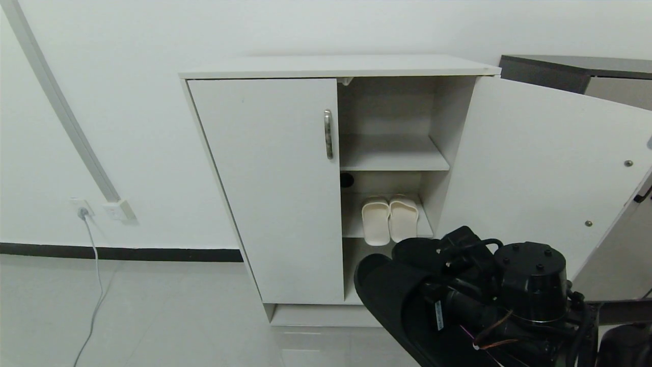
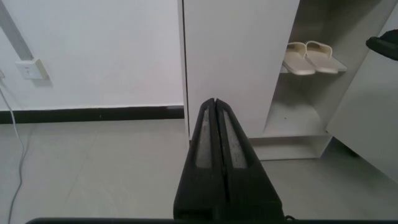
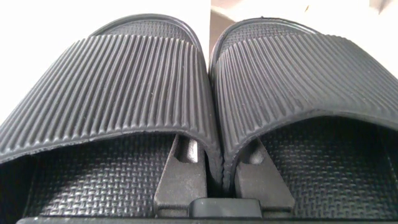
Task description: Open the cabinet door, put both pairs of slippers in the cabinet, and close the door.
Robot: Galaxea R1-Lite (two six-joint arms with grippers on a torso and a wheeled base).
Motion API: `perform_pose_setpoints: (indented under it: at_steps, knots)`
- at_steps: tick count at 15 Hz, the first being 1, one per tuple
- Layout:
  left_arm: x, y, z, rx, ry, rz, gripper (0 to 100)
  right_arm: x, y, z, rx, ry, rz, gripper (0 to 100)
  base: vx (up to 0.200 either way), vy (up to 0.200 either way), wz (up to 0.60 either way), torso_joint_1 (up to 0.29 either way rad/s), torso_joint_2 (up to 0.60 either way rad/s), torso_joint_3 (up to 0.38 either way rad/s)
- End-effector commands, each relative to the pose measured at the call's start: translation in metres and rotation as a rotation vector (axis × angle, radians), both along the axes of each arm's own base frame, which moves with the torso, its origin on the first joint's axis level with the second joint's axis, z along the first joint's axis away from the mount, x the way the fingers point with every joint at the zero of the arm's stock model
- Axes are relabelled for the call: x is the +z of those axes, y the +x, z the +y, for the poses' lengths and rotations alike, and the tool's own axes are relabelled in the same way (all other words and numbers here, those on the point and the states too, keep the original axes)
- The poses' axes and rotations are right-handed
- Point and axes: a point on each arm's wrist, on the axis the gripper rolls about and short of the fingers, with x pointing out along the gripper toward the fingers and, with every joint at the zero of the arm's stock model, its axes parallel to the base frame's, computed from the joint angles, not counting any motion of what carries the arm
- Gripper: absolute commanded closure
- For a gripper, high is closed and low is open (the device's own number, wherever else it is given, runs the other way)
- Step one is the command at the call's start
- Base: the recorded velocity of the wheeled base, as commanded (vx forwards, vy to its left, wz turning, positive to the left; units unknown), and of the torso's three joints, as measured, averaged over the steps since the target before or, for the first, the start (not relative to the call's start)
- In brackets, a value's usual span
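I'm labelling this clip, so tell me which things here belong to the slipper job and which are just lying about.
Job:
cabinet
open door
white slippers, on a shelf inside
black slippers, gripped by the right end effector

Lying about:
wall socket
cable
dark unit beside the cabinet

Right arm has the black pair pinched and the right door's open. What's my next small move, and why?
Probably ease the right gripper forward and slightly down, carrying the black slippers toward the bottom shelf. The white slippers already sit on the middle shelf, the bottom shelf looks bare, and the right door stands wide open, so the way in seems free.
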Motion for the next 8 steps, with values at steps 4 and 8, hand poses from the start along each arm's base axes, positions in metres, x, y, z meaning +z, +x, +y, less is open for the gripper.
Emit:
perform_pose_setpoints:
  at_steps: [4,8]
  knots:
    - [-0.0001,0.0000,0.0000,0.000,0.001,0.000,100,-0.0029,-0.0014,0.0036,0.014,-0.005,0.007,100,0.000,0.000,-0.30,0.002,0.03,0.019]
    - [-0.0001,0.0000,0.0000,0.000,0.001,0.000,100,-0.0082,0.0004,0.0065,0.021,-0.016,-0.012,100,0.000,0.000,0.00,0.000,0.00,0.000]
